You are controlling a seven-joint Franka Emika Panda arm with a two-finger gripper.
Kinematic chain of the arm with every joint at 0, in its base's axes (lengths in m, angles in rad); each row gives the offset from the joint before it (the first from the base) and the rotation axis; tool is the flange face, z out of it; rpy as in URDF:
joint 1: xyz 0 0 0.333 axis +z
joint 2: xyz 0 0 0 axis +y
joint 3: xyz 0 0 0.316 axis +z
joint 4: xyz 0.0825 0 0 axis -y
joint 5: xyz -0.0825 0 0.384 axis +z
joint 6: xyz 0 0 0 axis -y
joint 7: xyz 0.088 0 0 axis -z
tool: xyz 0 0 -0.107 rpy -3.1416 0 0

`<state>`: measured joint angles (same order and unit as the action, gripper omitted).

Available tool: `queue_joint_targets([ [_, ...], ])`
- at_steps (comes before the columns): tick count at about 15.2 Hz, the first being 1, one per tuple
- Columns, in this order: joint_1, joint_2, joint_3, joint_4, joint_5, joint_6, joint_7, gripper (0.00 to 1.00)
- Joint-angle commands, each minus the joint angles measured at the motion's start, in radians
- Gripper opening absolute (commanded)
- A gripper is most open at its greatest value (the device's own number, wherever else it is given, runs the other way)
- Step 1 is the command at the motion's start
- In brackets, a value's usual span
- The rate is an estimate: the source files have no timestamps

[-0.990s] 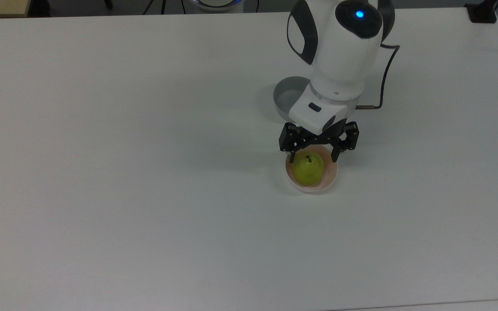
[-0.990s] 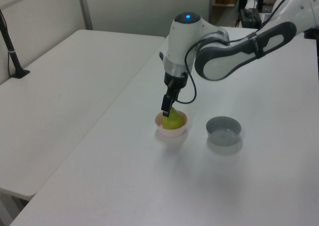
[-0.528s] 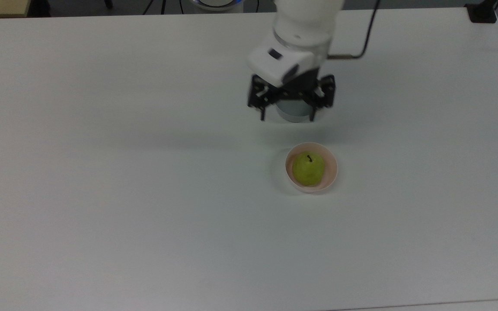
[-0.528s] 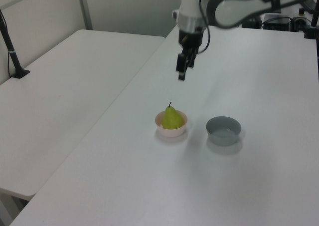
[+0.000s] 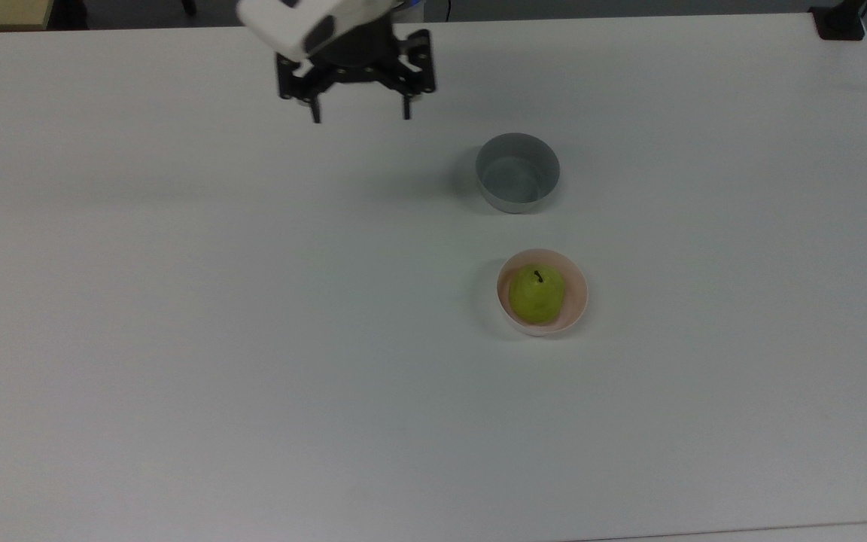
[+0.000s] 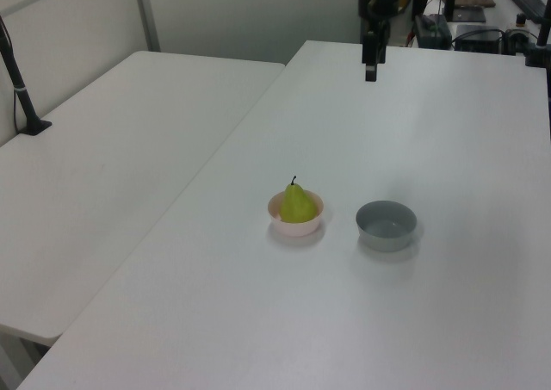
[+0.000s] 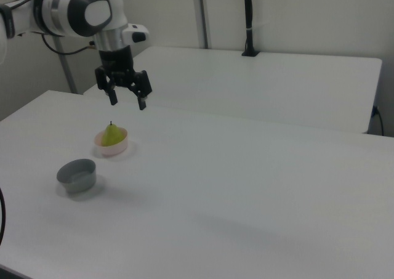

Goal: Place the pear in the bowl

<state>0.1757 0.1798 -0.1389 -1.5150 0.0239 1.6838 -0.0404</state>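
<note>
White tabletop (image 5: pixel 177 339) spreads wide and plain across the top view, with a second white table (image 6: pixel 103 149) standing just beside it in the left view. Near the middle of the surface sits the pale pink round shallow plastic bowl (image 5: pixel 576 309) (image 6: pixel 312 227) (image 7: pixel 120 147), and the small round yellow-green pear (image 5: pixel 536 294) (image 6: pixel 298 205) (image 7: pixel 111 135) rests upright inside it, its short dark stem pointing up. At about 12 o'clock from the pink bowl in the top view, near it but not touching, stands a grey straighter-sided bowl (image 5: pixel 518 172) (image 6: pixel 386 224) (image 7: pixel 77 175). Well apart from both, toward 10 o'clock in the top view, the black two-finger gripper (image 5: pixel 360 114) (image 6: pixel 370 70) (image 7: pixel 127 99) of the white robot arm (image 7: pixel 80 11) hangs above the table, fingers spread wide and grasping nothing.
</note>
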Motion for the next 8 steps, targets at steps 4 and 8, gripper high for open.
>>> queue_joint_targets([
  [4,-0.119,-0.1,0.019,-0.102,0.007,-0.015,-0.03,1.0],
  [8,-0.122,-0.109,0.018,-0.113,-0.001,-0.016,-0.022,1.0],
])
